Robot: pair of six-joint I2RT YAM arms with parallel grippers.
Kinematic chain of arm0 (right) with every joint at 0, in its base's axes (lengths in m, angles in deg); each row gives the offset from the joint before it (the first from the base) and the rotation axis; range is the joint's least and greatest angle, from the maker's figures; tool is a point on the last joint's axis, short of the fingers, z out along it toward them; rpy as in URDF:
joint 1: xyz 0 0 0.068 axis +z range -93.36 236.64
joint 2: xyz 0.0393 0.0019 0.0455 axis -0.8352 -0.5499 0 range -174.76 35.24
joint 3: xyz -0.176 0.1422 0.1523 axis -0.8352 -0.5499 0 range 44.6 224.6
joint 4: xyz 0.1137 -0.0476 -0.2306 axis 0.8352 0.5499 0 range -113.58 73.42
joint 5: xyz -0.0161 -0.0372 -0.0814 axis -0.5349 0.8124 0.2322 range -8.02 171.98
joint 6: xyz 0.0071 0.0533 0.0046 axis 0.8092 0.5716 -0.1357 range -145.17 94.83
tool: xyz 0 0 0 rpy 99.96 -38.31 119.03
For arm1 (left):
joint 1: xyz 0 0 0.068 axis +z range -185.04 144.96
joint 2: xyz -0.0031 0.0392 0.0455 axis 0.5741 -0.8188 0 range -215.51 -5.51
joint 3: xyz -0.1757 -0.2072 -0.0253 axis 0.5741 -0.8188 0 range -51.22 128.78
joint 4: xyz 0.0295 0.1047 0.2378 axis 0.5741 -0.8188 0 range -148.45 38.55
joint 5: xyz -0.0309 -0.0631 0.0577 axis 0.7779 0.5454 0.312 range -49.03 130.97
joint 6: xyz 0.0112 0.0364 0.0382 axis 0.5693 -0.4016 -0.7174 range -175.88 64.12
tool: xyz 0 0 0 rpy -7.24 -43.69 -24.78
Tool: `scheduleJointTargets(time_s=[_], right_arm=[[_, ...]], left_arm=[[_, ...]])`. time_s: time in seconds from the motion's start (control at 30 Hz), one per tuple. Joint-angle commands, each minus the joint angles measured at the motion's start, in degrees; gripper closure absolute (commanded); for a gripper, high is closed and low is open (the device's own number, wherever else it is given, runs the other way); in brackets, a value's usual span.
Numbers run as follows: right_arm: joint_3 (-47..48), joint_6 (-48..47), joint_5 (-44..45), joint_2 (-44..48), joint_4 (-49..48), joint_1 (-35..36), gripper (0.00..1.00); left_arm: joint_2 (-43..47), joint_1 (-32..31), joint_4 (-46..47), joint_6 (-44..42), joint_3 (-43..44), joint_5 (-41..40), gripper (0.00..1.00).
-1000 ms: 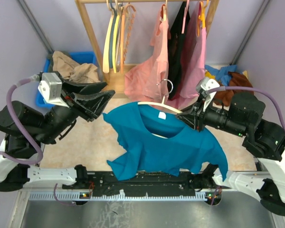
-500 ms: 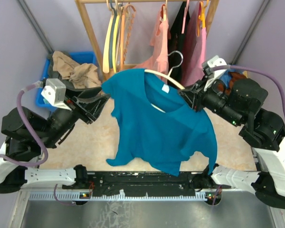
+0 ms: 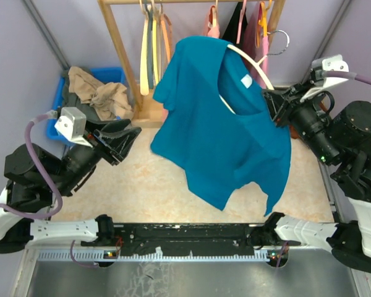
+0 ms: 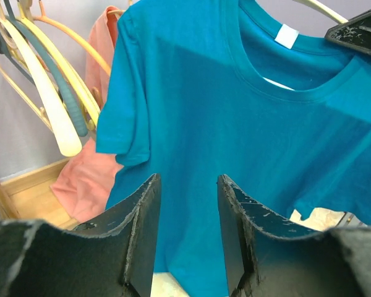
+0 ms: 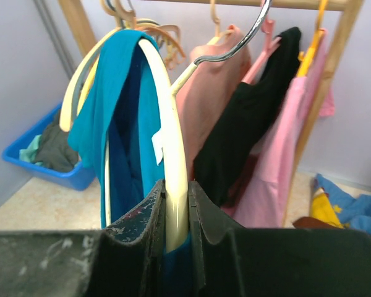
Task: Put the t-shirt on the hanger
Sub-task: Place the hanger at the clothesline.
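The teal-blue t-shirt (image 3: 226, 130) hangs on the pale cream hanger (image 3: 255, 64), whose metal hook (image 3: 278, 42) points up near the rack rail. My right gripper (image 3: 277, 106) is shut on the hanger's right arm and holds it high in front of the rack. In the right wrist view the cream hanger (image 5: 173, 167) sits clamped between the fingers of the right gripper (image 5: 176, 201), with the t-shirt (image 5: 120, 117) draped over it. My left gripper (image 3: 133, 131) is open and empty, left of the t-shirt. In the left wrist view, the left gripper (image 4: 187, 185) faces the t-shirt (image 4: 235, 136).
A wooden rack (image 3: 120, 46) holds cream and orange hangers (image 3: 149, 43), pink shirts (image 3: 260, 37) and a black garment (image 3: 236, 21). A blue bin (image 3: 65, 93) with brown clothes sits at the left. Loose clothes (image 5: 346, 207) lie at the right.
My right gripper has lifted the hanger with the t-shirt up and back toward the rack rail. The shirt now hangs clear of the table. My left gripper has drawn back a little.
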Motion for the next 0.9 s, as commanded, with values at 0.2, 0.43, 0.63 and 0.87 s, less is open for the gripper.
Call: scheduleJointTargets(time_s=[0.2,0.43,0.63,0.87], right_arm=[[1.6,-4.4,10.9,1.8,0.3,-0.2,1.0],[-0.4,-5.3,13.9,4.8,3.4,-0.2,1.0],[-0.9,-6.8,18.2,7.1,5.7,-0.2,1.0],[-0.9,-9.2,21.2,7.4,5.9,-0.2,1.0]], left_arm=[[-2.3,0.2,-0.8,1.9,0.2,0.8,0.53],[-3.2,0.2,-1.7,2.9,0.8,1.3,0.55],[-4.5,0.2,-1.8,3.4,1.0,1.9,0.55],[-5.6,0.2,-1.3,3.7,1.0,2.7,0.55]])
